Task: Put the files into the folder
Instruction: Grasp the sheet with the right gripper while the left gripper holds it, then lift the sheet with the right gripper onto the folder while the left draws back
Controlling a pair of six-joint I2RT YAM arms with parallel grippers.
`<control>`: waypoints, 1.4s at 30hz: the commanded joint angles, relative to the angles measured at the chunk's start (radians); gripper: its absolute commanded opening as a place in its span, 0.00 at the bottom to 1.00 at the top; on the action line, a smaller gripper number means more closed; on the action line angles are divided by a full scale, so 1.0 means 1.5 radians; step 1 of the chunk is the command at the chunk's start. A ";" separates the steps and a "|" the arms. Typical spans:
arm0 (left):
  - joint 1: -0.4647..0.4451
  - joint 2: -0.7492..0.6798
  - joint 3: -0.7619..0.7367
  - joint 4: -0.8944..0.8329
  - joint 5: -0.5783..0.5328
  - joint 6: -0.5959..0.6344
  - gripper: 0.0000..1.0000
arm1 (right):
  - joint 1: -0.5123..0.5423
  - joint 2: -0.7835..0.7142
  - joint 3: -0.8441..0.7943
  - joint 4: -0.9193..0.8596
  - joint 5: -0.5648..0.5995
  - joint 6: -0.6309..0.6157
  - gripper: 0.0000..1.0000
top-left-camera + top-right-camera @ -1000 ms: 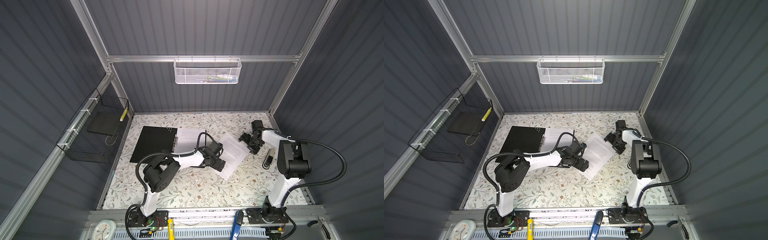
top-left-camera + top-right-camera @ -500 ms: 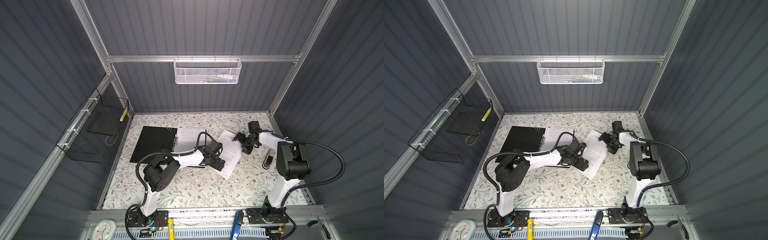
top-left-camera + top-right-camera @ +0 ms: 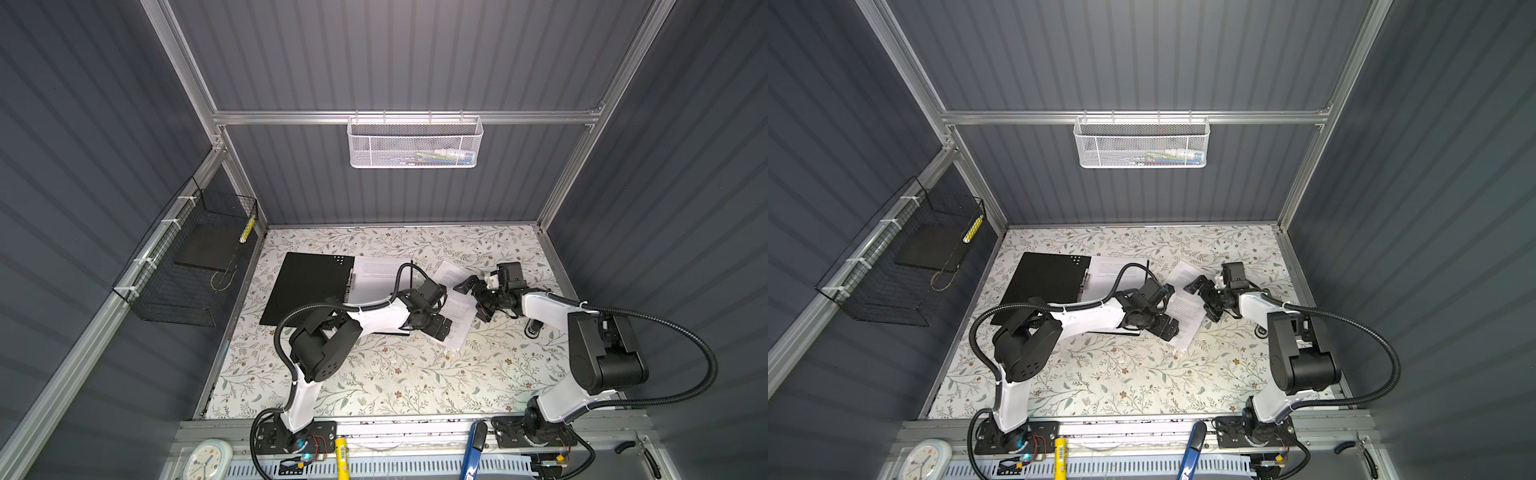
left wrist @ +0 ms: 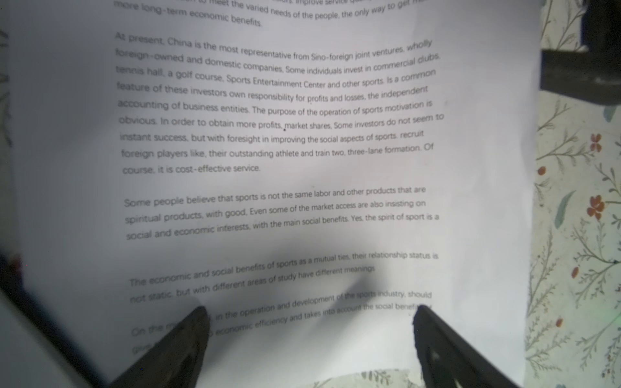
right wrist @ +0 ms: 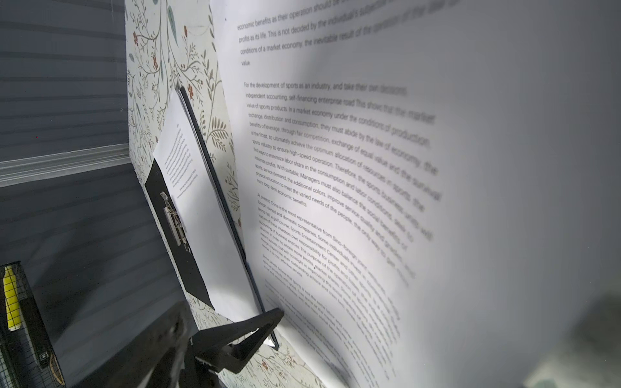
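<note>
1. Left gripper point(image 4: 309, 310) hovers wide open over the loose printed sheet point(image 3: 457, 309)
2. Right gripper point(image 3: 471, 301) stands spread wide at that sheet's right edge
3. Open folder point(image 3: 307, 286) lies just left of it, another sheet point(image 3: 376, 274) on its right half

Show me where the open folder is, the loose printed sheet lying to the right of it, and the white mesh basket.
folder point(image 3: 307, 286): in a top view, on its black inside cover.
loose sheet point(image 3: 459, 309): in a top view, on its printed middle.
white mesh basket point(image 3: 415, 145): in a top view, on its front wall.
</note>
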 commanded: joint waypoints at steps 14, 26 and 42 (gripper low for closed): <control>0.013 0.004 0.003 -0.063 0.073 -0.005 0.95 | 0.031 -0.052 -0.062 0.050 0.060 0.033 0.12; 0.045 -0.257 -0.036 0.002 0.065 -0.013 0.99 | 0.079 -0.193 0.069 -0.217 0.148 -0.087 0.00; 0.053 -0.884 -0.454 -0.020 -0.383 0.099 1.00 | 0.354 0.095 0.675 -0.436 0.070 -0.204 0.00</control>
